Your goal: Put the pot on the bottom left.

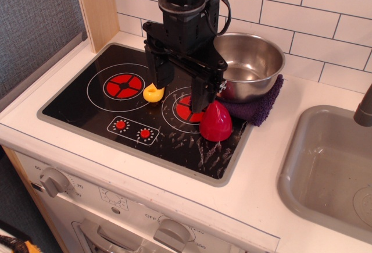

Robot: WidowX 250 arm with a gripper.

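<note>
In the single view, the pot [249, 64] sits at the back right of the stove [75, 104], partly off the glass and resting on a purple cloth [261, 106] that pokes out beneath it on the right and front. The end effector [181, 93] hangs over the middle of the stove, left of the pot, with its two dark fingers [161, 72] spread apart and nothing between them; it is near the pot's rim but, as far as this angle shows, not touching it. A yellow piece [153, 93] lies just beside the left finger, between the two burner rings, and a red cone [215, 121] stands just in front of the right finger, on the edge of the right burner [185, 109]. The left burner [122, 85], in the left half of the stove, is bare, as is the glass in front of it, and I take that front-left area to be where the pot should end up. Several things could go wrong from here. The pot has no handles and a smooth rolled rim, so a pinch on the wall may slip, all the more as the cloth lets the pot rock. The cloth may cling and drag along when the pot rises. Carrying the wide pot leftward at low height would likely knock the red cone or push the yellow piece. The arm hides part of the pot's left rim, so the grasp spot is hard to judge. The sink [317, 177] on the right is well apart and of no concern.
</note>
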